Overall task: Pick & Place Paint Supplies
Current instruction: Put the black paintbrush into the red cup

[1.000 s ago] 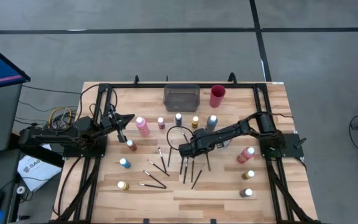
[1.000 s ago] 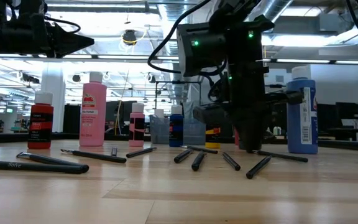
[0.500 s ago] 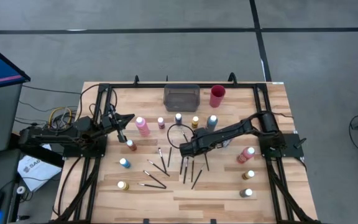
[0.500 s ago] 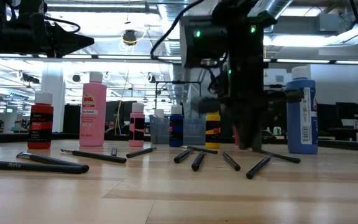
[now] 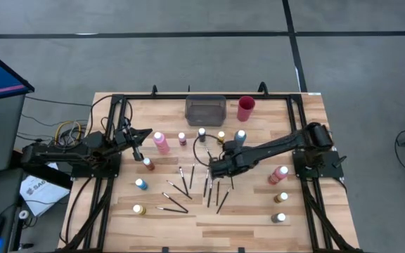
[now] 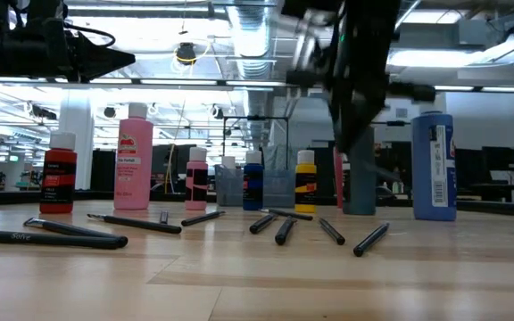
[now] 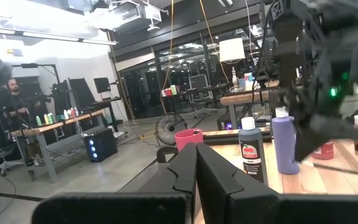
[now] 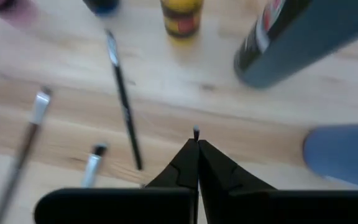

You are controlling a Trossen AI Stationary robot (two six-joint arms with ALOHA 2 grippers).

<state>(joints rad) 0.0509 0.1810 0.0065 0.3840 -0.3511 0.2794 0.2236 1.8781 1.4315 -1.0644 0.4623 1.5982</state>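
My right gripper [image 5: 215,169] hangs over the middle of the table, pointing steeply down and shut on a thin dark brush [image 6: 387,174]. Several more brushes [image 5: 188,184] lie flat on the wood below and to its left. Small paint bottles stand upright around them: a tall pink one [image 5: 161,142], a yellow one [image 8: 181,15] and a blue one [image 6: 432,165]. My left gripper [image 5: 146,132] is shut on nothing and held above the table's left side, roughly level. My right gripper pinches the brush between its two fingertips from above, slanting down. A short end of the brush [image 8: 196,132] sticks out past the fingertips; the fingers hide the rest in the wrist view. In the low view the brush slants below the gripper, clear of the table.
A grey tray [image 5: 205,109] and a red cup [image 5: 245,108] stand at the far edge. More bottles stand near the right edge [image 5: 278,173] and the left front [image 5: 140,184]. Black frame rails [image 5: 114,105] run along both sides.
My right gripper has risen from the table and tipped a little. The brush that lay on the wood at its fingertips has come up with it and no longer rests on the table. The other brushes and the bottles have stayed put.
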